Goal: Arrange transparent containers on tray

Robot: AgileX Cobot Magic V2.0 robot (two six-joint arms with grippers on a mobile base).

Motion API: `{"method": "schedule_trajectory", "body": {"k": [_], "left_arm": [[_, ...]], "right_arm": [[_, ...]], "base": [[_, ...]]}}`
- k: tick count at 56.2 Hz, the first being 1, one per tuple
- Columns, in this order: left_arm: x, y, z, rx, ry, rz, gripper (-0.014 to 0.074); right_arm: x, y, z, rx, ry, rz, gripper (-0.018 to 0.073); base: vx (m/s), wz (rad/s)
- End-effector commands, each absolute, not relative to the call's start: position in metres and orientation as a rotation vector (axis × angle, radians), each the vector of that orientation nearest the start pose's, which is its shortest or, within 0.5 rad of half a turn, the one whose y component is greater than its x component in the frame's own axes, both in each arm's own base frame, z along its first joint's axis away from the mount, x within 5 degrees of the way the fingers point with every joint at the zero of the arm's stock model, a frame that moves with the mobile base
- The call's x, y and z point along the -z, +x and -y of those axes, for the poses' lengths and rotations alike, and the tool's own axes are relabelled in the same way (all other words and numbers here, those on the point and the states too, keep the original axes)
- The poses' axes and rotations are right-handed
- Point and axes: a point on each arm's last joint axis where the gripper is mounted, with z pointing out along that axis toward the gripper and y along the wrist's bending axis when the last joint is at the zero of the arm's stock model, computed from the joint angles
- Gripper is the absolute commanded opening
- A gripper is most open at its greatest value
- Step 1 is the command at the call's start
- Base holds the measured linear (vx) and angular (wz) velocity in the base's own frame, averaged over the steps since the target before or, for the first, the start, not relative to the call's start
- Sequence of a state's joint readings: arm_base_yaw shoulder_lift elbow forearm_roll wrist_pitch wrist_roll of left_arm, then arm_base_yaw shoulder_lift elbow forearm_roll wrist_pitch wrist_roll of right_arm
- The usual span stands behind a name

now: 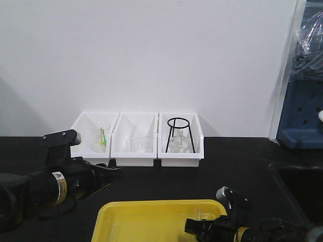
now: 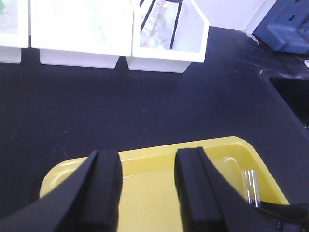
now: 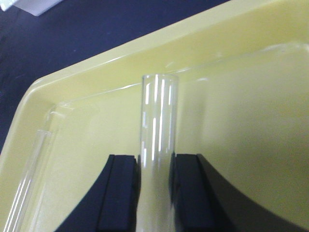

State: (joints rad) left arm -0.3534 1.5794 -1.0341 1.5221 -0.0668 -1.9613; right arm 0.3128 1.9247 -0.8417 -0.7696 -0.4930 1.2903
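The yellow tray [image 1: 126, 214] lies at the near edge of the black bench. My right gripper [image 3: 154, 164] is low over the tray's right part, shut on a clear glass test tube [image 3: 157, 121] that sticks out forward between its fingers. That tube [image 2: 251, 186] also shows at the tray's right end in the left wrist view. A second test tube [image 3: 29, 179] lies flat in the tray along its left wall. My left gripper [image 2: 147, 162] hovers open above the tray's [image 2: 159, 151] left part, nothing between its fingers [image 2: 104, 188]. In the front view the left gripper [image 1: 115, 175] sits left of the tray.
Three white bins [image 1: 136, 159] stand in a row against the back wall, holding beakers and a black ring stand [image 1: 179, 133]. A sink recess [image 1: 303, 191] opens in the bench at the right, with a blue unit [image 1: 303, 116] behind it.
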Motion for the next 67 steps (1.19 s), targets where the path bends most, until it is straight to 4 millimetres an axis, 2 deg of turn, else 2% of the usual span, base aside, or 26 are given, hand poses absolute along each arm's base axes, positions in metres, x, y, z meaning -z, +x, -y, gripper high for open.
{"method": "schedule_trajectory", "body": {"k": [1,9,16,21,27,33,37,41,48,53,59,67], "left_arm": [[-0.301,0.328,0.129,0.581,-0.041,-1.991,0.0398],[-0.301,0.328,0.129,0.585,-0.038,-1.992,0.0398],[-0.301,0.328,0.129,0.587,-0.038,-1.992,0.0398],[-0.301,0.328,0.129,0.588,-0.037,-1.992,0.0398],[-0.301,0.328,0.129,0.589,-0.036,-1.992,0.0398],[-0.304,0.326,0.131,0.614,-0.017,-1.987,0.0393],[-0.309,0.322,0.133,0.647,0.006,-1.975,0.0367],[-0.315,0.318,0.134,0.662,0.056,-1.959,0.0308],[-0.331,0.303,0.136,0.656,0.248,-1.913,0.0121],[-0.341,0.287,0.138,0.622,0.466,-1.876,-0.0010],[-0.352,0.266,0.136,0.652,0.542,-1.830,-0.0007],[-0.343,0.238,0.126,0.655,0.553,-1.843,-0.0003]], "right_arm": [[-0.149,0.338,-0.143,-0.936,0.085,-2.178,0.0234],[-0.149,0.338,-0.143,-0.937,0.110,-2.170,0.0417],[-0.150,0.339,-0.143,-0.941,0.108,-2.160,0.0540],[-0.152,0.339,-0.145,-0.960,0.077,-2.134,0.0583],[-0.160,0.338,-0.149,-1.040,0.048,-2.065,0.0587],[-0.173,0.337,-0.152,-1.106,0.013,-1.987,0.0537],[-0.185,0.334,-0.152,-1.110,-0.022,-1.950,0.0454],[-0.201,0.330,-0.152,-1.091,-0.092,-1.907,0.0322],[-0.241,0.314,-0.150,-0.998,-0.309,-1.815,-0.0001],[-0.269,0.299,-0.143,-0.865,-0.433,-1.783,-0.0014],[-0.303,0.275,-0.129,-0.639,-0.573,-1.746,-0.0013],[-0.334,0.239,-0.112,-0.503,-0.621,-1.707,-0.0013]], "base": [[0.00,0.00],[0.00,0.00],[0.00,0.00],[0.00,0.00],[0.00,0.00],[0.00,0.00],[0.00,0.00],[0.00,0.00],[0.00,0.00],[0.00,0.00],[0.00,0.00],[0.00,0.00]]}}
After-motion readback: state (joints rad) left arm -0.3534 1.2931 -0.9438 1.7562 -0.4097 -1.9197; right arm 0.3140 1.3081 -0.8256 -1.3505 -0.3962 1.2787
